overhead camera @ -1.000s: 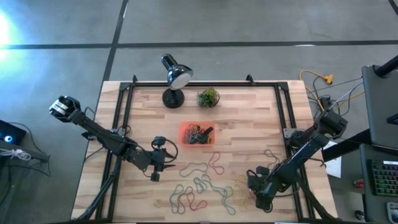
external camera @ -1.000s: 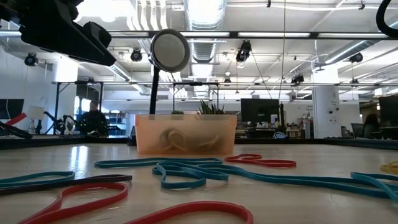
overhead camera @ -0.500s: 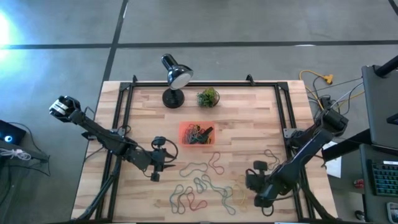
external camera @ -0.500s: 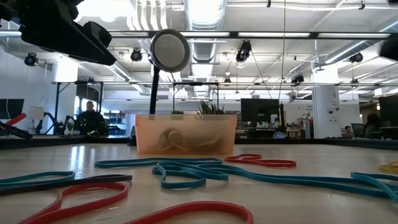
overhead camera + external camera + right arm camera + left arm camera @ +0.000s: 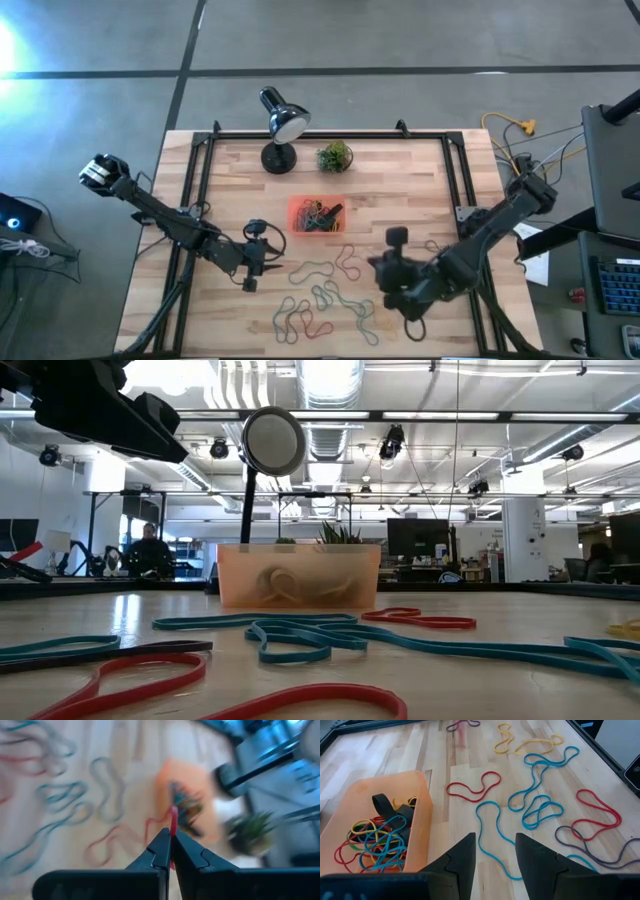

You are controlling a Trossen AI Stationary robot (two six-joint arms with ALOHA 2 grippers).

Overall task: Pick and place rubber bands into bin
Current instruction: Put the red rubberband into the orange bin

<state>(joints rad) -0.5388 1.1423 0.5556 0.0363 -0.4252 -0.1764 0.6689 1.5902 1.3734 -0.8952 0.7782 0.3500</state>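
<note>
Left arm: enters from the left edge of the high view; left gripper hangs left of centre, below and left of the bin, its fingers parted with a clear gap and nothing between them

Desk lamp: black, upper centre-left of the high view, on the table's far edge; its round head shows at upper centre-left of the low view

Potted plant: small, green, just right of the lamp

Bin: orange-red tray at the centre of the high view, below lamp and plant; holds a tangle of red, yellow, blue and black loops; in the low view it stands at centre, translucent

Rubber bands: scattered loose on the wooden table in the lower centre of the high view, between the two grippers and below the bin; red, teal, grey and yellow loops, several overlapping; in the low view red and teal ones lie across the foreground

Right arm: enters from the right edge of the high view; right gripper sits right of centre, below and right of the bin, near the loose loops; its fingers are pressed together on a thin red band that rises from the tips in the blurred right wrist view
</note>
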